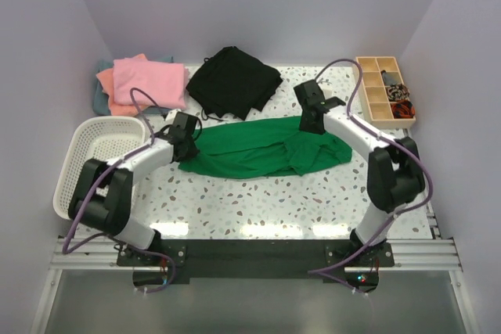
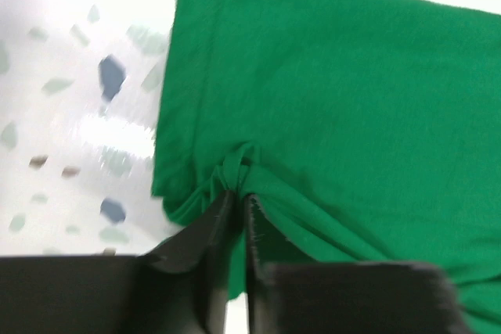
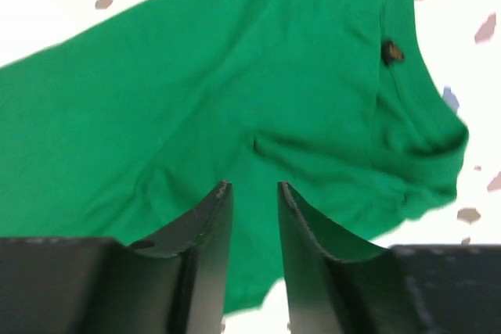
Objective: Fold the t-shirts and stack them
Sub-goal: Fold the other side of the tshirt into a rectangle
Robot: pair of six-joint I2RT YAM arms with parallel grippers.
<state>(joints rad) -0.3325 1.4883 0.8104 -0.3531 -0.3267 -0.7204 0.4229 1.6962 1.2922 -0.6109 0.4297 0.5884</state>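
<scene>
On the speckled table (image 1: 258, 205), mid-way out, I've got the green t-shirt (image 1: 258, 150) lying crosswise, rumpled at its right end. L gripper (image 2: 239, 193) is at the shirt's left edge, jaws nearly together. A pucker of green looks pinched at the tips, tho that wrist view is blurry. R gripper (image 3: 254, 187) hangs over the cloth near the collar, jaws apart w/ nothing between. Far back-left: pink tee (image 1: 149, 80) atop a salmon-orange tee (image 1: 102, 77) and grey-teal tee (image 1: 97, 101), with a black garment (image 1: 233, 80) beside them.

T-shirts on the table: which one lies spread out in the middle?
The bright green t-shirt; it alone lies mid-table, while the pink t-shirt and the black garment sit at the far edge.
</scene>
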